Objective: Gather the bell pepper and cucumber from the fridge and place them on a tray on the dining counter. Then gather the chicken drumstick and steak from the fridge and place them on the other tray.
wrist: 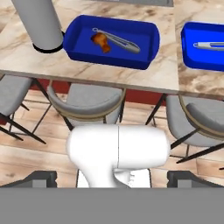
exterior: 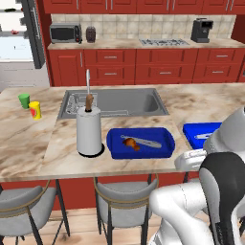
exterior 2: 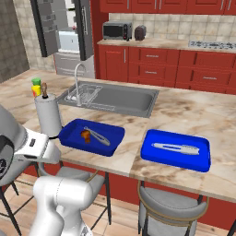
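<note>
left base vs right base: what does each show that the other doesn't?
Left base alone: a black coffee machine on the back counter.

Right base alone: the whole second blue tray with metal tongs, and the open grey fridge seen more fully.

Both: the blue tray holding the brown-orange chicken drumstick and tongs, the white paper towel roll, the inset steel sink, and the beige marbled dining counter.

My long beige marbled stone dining counter carries two glossy deep-blue rectangular trays. A small brown-orange chicken drumstick lies in one. Below stand grey-seated stools; behind, red cabinets.
</note>
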Robot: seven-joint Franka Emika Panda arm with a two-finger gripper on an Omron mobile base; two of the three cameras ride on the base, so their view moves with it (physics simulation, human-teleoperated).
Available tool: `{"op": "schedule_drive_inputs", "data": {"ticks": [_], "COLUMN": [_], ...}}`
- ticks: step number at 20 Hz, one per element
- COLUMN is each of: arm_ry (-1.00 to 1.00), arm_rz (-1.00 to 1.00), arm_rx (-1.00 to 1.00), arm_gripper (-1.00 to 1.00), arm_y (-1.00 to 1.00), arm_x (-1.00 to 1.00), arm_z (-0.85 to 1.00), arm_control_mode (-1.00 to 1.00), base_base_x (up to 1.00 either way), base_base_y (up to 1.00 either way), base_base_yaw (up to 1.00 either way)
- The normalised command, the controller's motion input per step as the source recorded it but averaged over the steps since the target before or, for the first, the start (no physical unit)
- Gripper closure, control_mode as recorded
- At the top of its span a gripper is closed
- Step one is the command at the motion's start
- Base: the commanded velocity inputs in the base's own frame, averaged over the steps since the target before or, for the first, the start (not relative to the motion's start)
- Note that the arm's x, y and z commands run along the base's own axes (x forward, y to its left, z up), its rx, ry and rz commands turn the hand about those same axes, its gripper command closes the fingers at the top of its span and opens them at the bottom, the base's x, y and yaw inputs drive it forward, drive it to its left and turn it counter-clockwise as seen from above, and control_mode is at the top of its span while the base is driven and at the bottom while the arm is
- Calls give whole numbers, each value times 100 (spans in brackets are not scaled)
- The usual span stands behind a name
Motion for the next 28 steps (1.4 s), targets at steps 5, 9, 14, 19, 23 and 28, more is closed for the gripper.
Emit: {"op": "schedule_drive_inputs", "data": {"ticks": [5,9,14,19,23,28], "arm_ry": [-3,0,0,0,0,0], "arm_rz": [-3,0,0,0,0,0], "arm_rx": [0,0,0,0,0,0], "arm_gripper": [-100,-100,-100,-100,-100,-100], "arm_y": [0,0,0,0,0,0], "arm_x": [-31,0,0,0,0,0], "arm_z": [7,0,0,0,0,0], "arm_control_mode": [-100,-100,100,100,100,100], "base_base_x": [0,0,-10,-50,-40,-20], "base_base_y": [0,0,11,69,99,100], "base_base_yaw": [0,0,-1,-6,-9,-12]}}
